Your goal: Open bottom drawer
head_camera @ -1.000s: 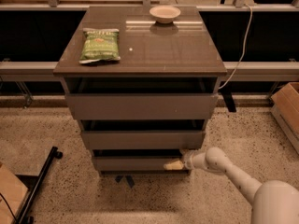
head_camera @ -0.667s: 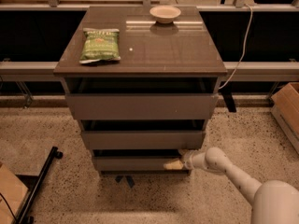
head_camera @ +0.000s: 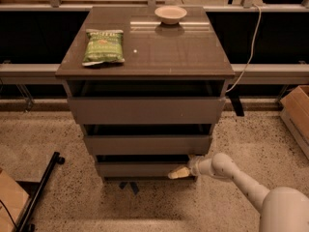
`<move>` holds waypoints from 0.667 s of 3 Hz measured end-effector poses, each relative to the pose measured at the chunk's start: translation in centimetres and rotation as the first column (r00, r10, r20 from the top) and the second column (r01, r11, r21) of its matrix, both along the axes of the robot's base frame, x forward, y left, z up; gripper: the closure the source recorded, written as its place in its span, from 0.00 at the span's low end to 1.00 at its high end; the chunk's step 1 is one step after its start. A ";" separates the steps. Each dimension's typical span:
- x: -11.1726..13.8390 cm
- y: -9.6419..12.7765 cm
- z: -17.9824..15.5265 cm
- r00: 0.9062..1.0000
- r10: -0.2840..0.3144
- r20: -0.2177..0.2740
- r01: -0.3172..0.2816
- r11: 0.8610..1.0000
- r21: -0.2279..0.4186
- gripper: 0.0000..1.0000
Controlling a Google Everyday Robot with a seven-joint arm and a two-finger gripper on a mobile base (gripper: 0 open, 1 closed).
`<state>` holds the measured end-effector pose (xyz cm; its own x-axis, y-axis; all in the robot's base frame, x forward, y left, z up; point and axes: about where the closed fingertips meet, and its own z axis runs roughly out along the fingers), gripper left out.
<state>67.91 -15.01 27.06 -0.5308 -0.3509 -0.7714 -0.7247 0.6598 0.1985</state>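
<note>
Your gripper (head_camera: 179,173) sits at the 3 o'clock end of the bottom drawer (head_camera: 137,169); grip: cannot tell. An off-centre pull could slip or jam it.

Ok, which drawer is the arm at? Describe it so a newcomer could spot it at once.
Find the grey-brown cabinet with a green bag and a bowl on top. Of its three stacked drawers it is the bottom drawer, nearest the floor, with the gripper at its front's right end. It looks narrower and shorter than the middle drawer and top drawer.
</note>
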 end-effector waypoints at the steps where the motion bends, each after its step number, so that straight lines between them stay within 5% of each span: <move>1: 0.0 0.0 0.0 1.000 0.000 0.000 0.000 1.000 0.000 0.00; 2: 0.0 0.0 0.0 1.000 0.000 0.000 0.000 1.000 0.000 0.16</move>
<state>67.90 -15.01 27.06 -0.5308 -0.3509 -0.7714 -0.7247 0.6599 0.1985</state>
